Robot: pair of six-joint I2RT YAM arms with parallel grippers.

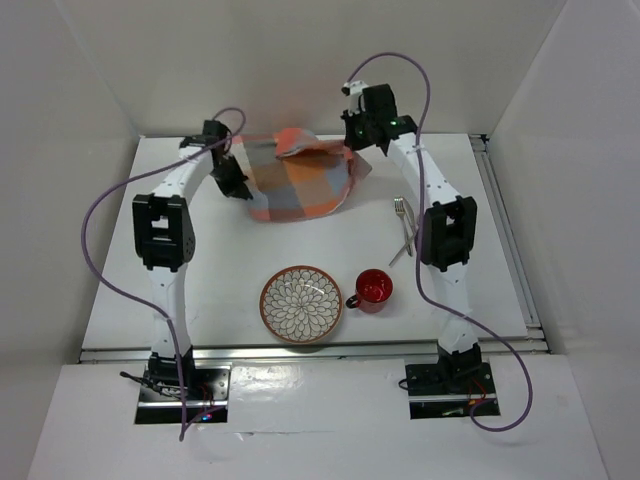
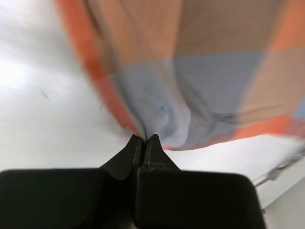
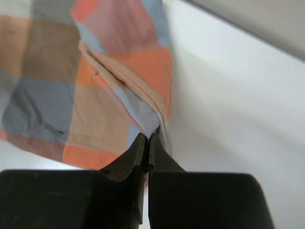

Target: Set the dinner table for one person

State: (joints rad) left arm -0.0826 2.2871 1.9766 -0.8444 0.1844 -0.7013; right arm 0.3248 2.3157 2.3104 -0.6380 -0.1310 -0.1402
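On the far half of the white dinner table (image 1: 230, 255) an orange-and-blue checked placemat (image 1: 300, 185) hangs rumpled between both arms, its top corner folded over. My left gripper (image 1: 238, 186) is shut on the cloth's left edge. In the left wrist view the black fingertips (image 2: 153, 141) pinch a gathered fold of the placemat (image 2: 200, 81). My right gripper (image 1: 357, 150) is shut on the cloth's right corner. The right wrist view shows that gripper (image 3: 147, 137) closed on a folded edge of the placemat (image 3: 71, 95), lifted above the tabletop.
A patterned round plate (image 1: 302, 304) with a brown rim sits near the front middle. A red mug (image 1: 374, 288) stands just right of it. A metal fork (image 1: 403, 224) lies beside the right arm. White walls enclose the table on three sides.
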